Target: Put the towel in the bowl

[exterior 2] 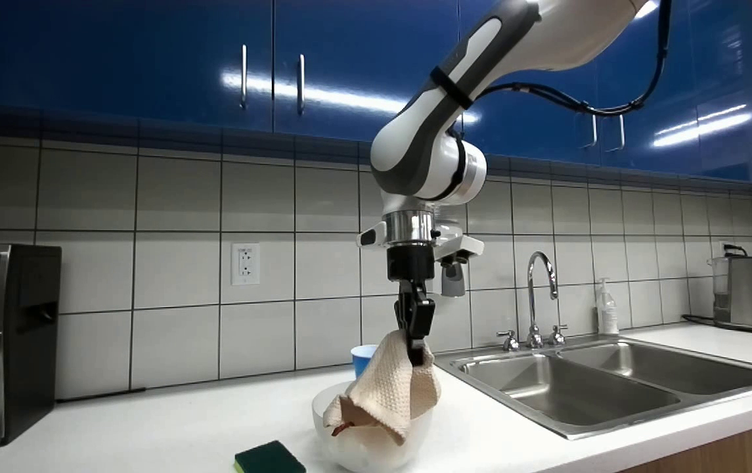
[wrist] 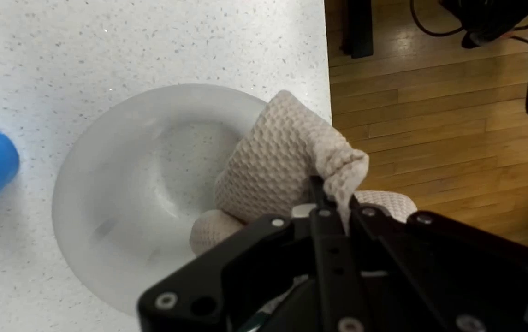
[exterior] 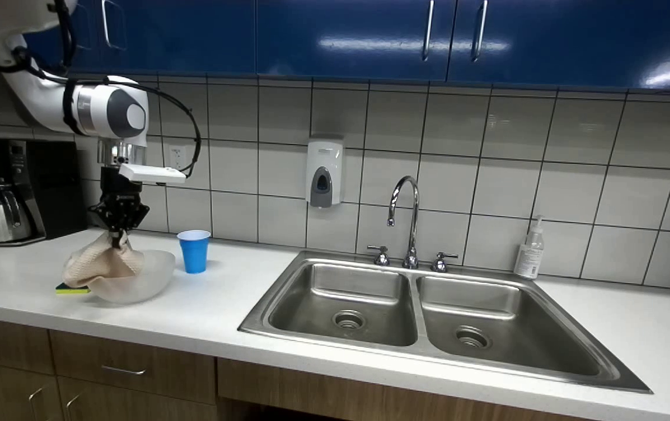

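The beige waffle-weave towel (exterior: 98, 263) hangs bunched from my gripper (exterior: 116, 237). The fingers are shut on a pinch of its fabric, also in the wrist view (wrist: 335, 198). The translucent white bowl (exterior: 159, 275) stands upright on the counter under the towel. In an exterior view the towel (exterior 2: 385, 387) droops over the near part of the bowl (exterior 2: 376, 456). In the wrist view the towel (wrist: 273, 161) covers the right side of the bowl (wrist: 77, 193), whose visible inside is bare. Whether the towel's lower end touches the bowl's inside is hard to tell.
A blue cup (exterior: 194, 252) stands close beside the bowl. A green and yellow sponge (exterior 2: 270, 458) lies on the counter by the bowl. A black coffee maker (exterior: 24, 187) and a double sink (exterior: 349, 298) flank this area. The counter's front edge (wrist: 328, 69) is near the bowl.
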Motion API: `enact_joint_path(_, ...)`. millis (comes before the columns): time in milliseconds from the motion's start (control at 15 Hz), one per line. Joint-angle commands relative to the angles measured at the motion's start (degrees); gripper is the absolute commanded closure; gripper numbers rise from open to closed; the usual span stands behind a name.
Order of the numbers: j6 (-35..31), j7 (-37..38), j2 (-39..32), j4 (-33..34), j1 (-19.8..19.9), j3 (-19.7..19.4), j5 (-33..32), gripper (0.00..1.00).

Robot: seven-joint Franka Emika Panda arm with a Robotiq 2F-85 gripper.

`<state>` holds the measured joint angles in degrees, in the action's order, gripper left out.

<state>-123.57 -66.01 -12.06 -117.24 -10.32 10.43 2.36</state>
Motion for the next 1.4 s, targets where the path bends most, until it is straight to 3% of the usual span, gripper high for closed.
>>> enact_joint_path(0,-0.03,-2.17,-0.95,-0.18,1.26,1.37,1.18,0.99)
enact_joint_path(400,0.74,-2.05,-2.96,-0.09,1.39,1.67,0.92,0.99)
enact_joint_path(467,1.05,-1.95,-3.22,-0.02,1.38,1.68,0.79,0.71)
enact_joint_path(667,1.0,-1.84,-3.24,-0.35,1.55,1.66,0.76,0.57)
enact_joint_path(1133,0.8,-1.22,-1.95,-1.2,1.88,1.41,0.24,0.03)
enact_joint_path(1333,0.69,-0.82,-0.28,-2.18,1.95,1.16,-0.44,0.0)
